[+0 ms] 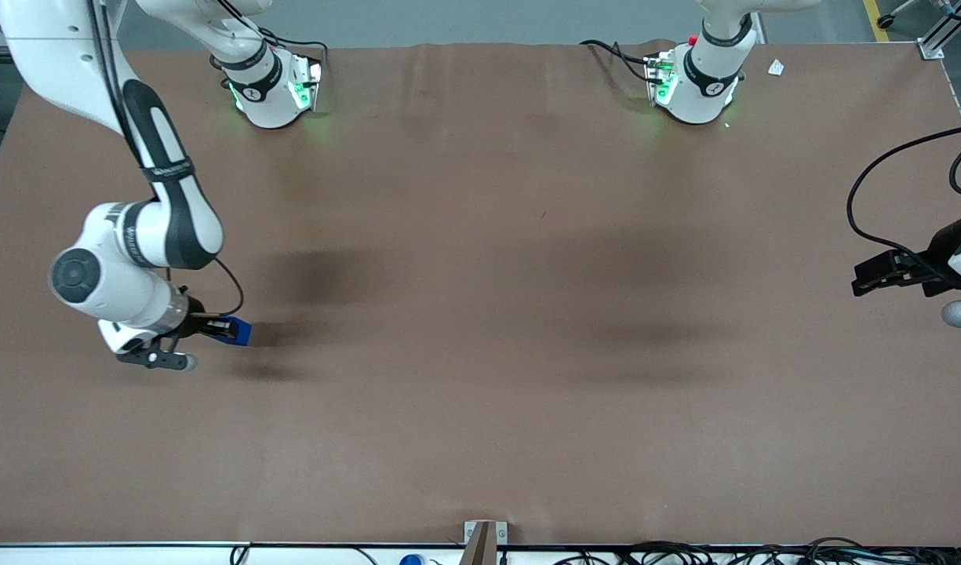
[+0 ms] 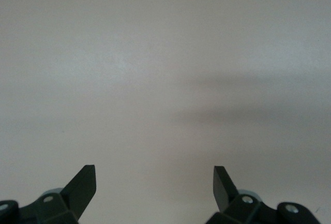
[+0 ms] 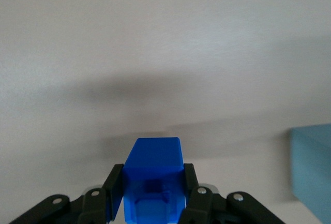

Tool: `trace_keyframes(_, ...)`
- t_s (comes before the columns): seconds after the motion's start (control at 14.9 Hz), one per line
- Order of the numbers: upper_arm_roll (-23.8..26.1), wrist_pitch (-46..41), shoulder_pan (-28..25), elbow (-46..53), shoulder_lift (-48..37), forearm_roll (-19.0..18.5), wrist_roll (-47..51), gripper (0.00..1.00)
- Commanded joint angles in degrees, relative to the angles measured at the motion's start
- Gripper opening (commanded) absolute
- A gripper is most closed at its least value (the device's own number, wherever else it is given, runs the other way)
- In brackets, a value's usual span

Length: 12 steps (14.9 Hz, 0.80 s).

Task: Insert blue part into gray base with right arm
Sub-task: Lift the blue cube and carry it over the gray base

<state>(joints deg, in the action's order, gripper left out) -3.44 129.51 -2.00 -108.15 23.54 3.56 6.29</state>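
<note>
Setting: a robotics lab or test cell, not a domestic room.

Evidence noted:
- One broad surface under a plain brown covering, with no furnishings on it.
- Two white arm bases bolted to it side by side, farthest from the front camera, each lit with green status lights.
- Bundled black cables along the edge nearest the camera.
- A metal frame post at one corner, and gray floor with a yellow marking line.
- My end effector, a black two-finger industrial type, hangs low over the surface toward the working arm's end, clamped on a blue part.
</note>
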Motion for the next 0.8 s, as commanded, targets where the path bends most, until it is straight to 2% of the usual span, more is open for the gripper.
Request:
trace_keyframes(0.0,0.7,-2.9,3.0,0.2,-3.5,0.7,-0.6,0.17)
trace_keyframes(0.2,0.7,-5.7,5.8,0.1,-6.0,0.6,-1.8,0.16)
trace_keyframes(0.47,0.7,-7.9,11.4,-0.1,-8.1,0.5,-13.5,0.16)
trace_keyframes(0.74,0.5,-7.6,14.8,-0.9,-8.7,-0.2,-20.6,0.16)
